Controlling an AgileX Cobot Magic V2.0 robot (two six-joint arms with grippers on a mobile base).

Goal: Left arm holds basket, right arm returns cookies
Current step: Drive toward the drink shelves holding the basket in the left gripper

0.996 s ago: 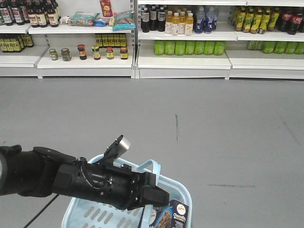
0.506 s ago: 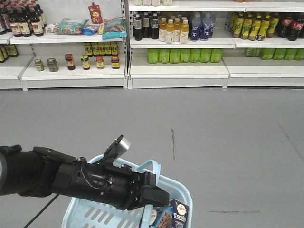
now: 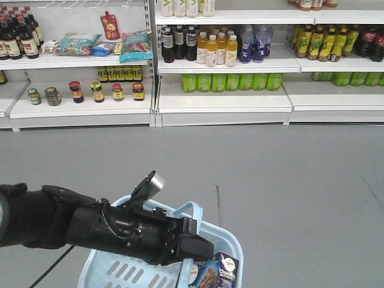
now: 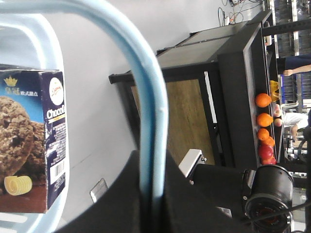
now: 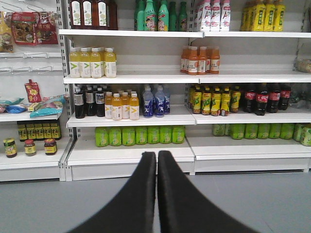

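Note:
In the front view my left arm reaches in from the left, and its gripper is shut on the loop handle of the light blue basket, which hangs at the bottom edge. The cookies, a dark navy box, stand upright inside the basket at its right end. The left wrist view shows the handle pinched between the left gripper's black fingers, with the cookies at the left. The right gripper is shut on nothing and points at the shelves. The right arm is not in the front view.
White shop shelves run across the far side, holding drink bottles, green bottles, jars and snack bags. Grey floor lies between. A black-and-wood stand with oranges shows in the left wrist view.
In the front view the shelves have slid lower and to the left, so a higher shelf row now shows. The left arm, the basket and the cookies keep their place in the frame.

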